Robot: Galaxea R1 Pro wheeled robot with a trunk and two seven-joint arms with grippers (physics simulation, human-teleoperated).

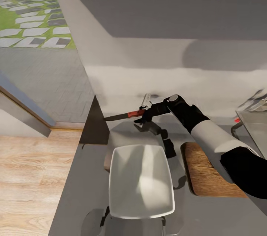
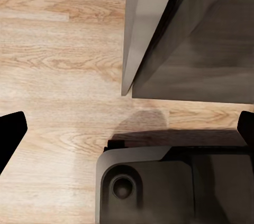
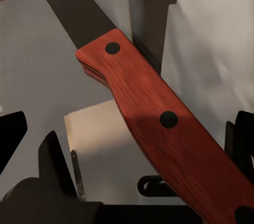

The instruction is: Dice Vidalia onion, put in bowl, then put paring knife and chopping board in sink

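Above the countertop (image 1: 89, 176), beyond the bowl (image 1: 141, 180), the right gripper (image 1: 142, 112) is open around the paring knife's handle; grip the knife, then carry it level rightward, clearing the chopping board (image 1: 202, 171), toward the sink (image 1: 256, 121).

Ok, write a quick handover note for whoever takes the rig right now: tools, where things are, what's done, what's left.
Right tool: open around the paring knife's handle, not yet gripping it, blade pointing left.
Left tool: open, facing the wooden floor beside the cabinet.
Bowl: on the countertop in front, looks empty.
Chopping board: on the countertop right of the bowl, partly under the right arm.
Sink: far right edge.
Onion: can't be made out.
Left: onion into bowl, then knife and board into sink.
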